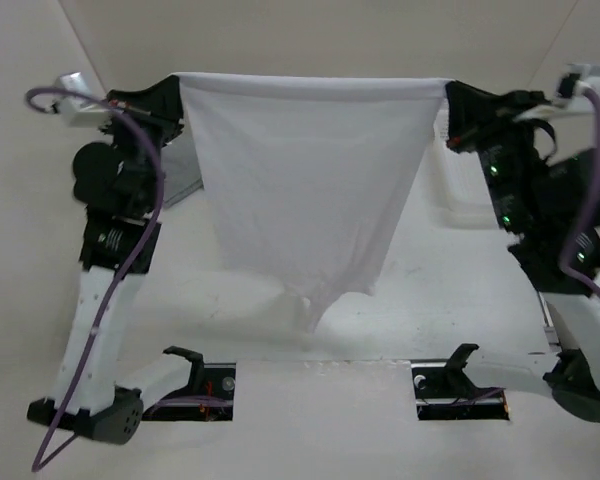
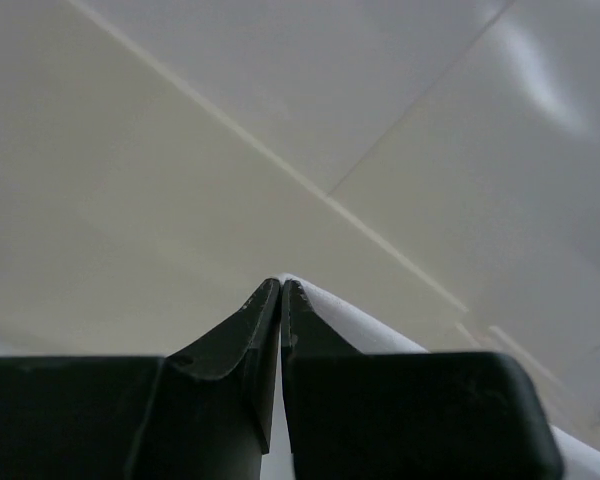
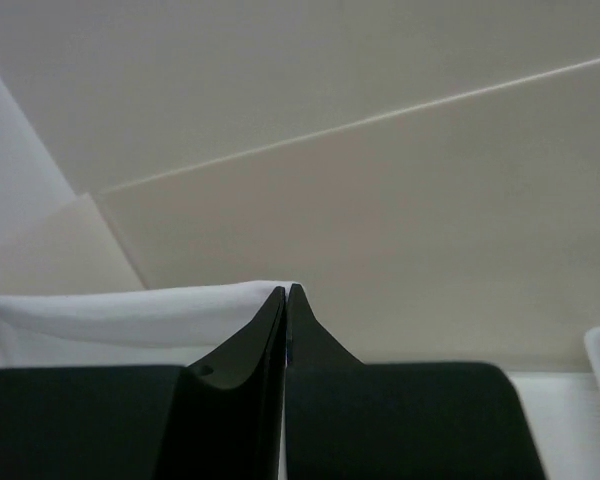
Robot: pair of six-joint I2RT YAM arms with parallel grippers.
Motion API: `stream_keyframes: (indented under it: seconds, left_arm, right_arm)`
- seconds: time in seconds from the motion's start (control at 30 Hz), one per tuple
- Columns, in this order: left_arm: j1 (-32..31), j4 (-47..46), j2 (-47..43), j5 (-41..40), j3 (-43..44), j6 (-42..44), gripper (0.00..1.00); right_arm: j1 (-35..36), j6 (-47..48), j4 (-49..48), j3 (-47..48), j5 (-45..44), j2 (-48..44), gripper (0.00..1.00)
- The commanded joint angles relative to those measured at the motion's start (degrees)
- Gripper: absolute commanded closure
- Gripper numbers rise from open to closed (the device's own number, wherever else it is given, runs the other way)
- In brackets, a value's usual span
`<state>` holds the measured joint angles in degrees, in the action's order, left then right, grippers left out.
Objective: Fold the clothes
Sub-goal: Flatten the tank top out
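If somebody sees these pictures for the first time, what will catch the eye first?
The white top hangs spread like a curtain in the middle of the top view, narrowing toward the table. The left gripper and the right gripper, both shut, pinch its upper corners at either side, so its top edge is stretched straight between them.

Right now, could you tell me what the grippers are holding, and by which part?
Both grippers hold the white tank top: the left gripper pinches one end of its upper edge, the right gripper the other.
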<state>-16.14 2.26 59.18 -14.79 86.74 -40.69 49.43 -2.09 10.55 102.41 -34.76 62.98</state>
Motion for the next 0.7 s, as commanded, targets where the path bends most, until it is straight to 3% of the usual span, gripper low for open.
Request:
stream_keyframes:
  seconds: [0.0, 0.13, 0.27, 0.53, 0.67]
  left_arm:
    - [3.17, 0.03, 8.48, 0.89, -1.57, -0.18, 0.99]
    - [5.64, -0.50, 16.13, 3.09, 1.49, -0.71, 0.99]
    - [7.92, 0.02, 24.21, 5.20, 9.04, -0.80, 0.99]
    - [9.86, 0.29, 28.63, 7.84, 21.27, -0.53, 0.99]
    - [10.56, -0.50, 25.91, 8.28, 19.71, -0.27, 0.99]
  right_arm:
    - [-12.79, -10.11, 4.22, -0.11, 20.84, 7.75, 1.00]
    - [-23.00, -13.55, 4.65, 5.94, 29.56, 18.11, 1.00]
    - [-28.02, -14.26, 7.90, 16.12, 32.47, 27.08, 1.00]
    - [-29.96, -14.96, 15.20, 38.54, 32.83, 35.72, 1.00]
    - [-29.79, -14.79, 17.31, 39.37, 33.09, 34.85, 1.00]
